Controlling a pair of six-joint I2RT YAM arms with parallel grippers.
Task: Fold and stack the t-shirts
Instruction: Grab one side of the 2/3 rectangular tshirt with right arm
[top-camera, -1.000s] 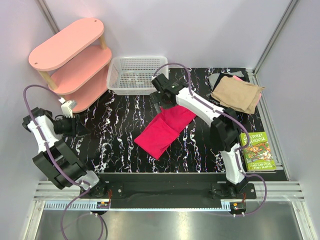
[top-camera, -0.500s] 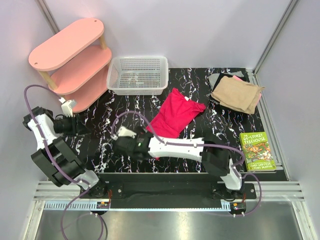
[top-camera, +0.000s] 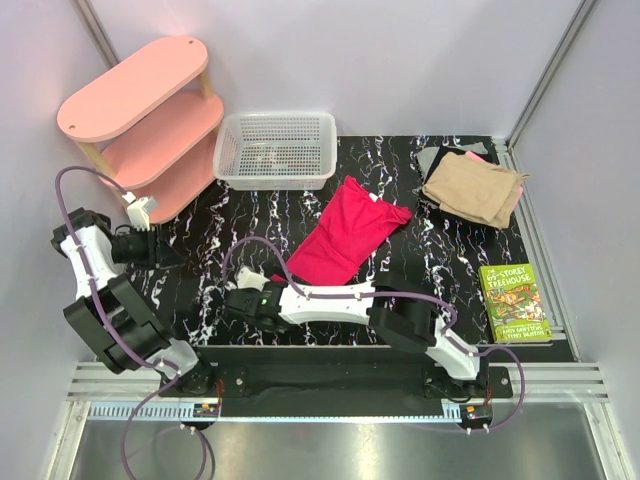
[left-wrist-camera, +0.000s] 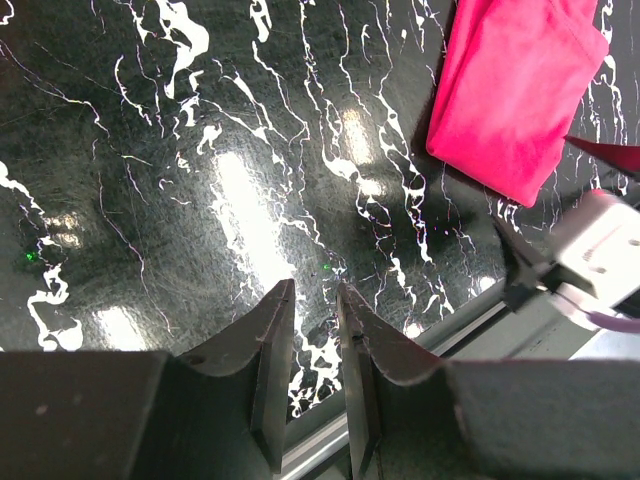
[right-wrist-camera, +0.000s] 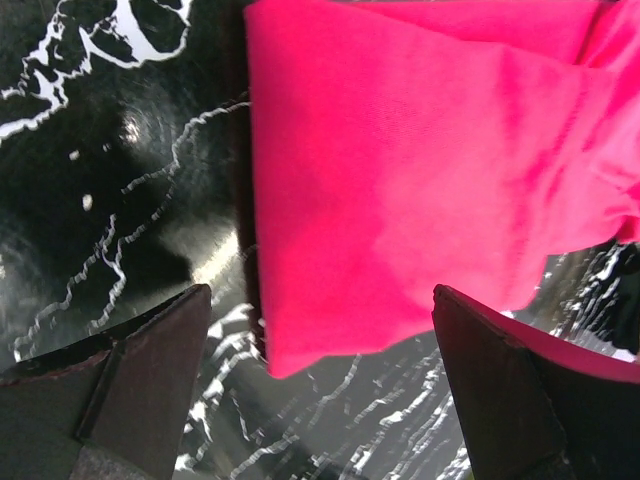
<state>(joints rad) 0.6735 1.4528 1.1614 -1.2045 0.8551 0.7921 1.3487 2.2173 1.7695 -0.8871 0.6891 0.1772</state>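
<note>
Worktop, black marble, looks glossy: cloth will likely slide rather than lift. Crimson tee lies mid-worktop, folded lengthwise, well apart from the tan-topped stack at far right. Right gripper gapes wide, empty, at the tee's near end; closing there may catch only the top layer and spill the fold. Left gripper is narrow and empty over bare worktop, so nothing pins the cloth.
</note>
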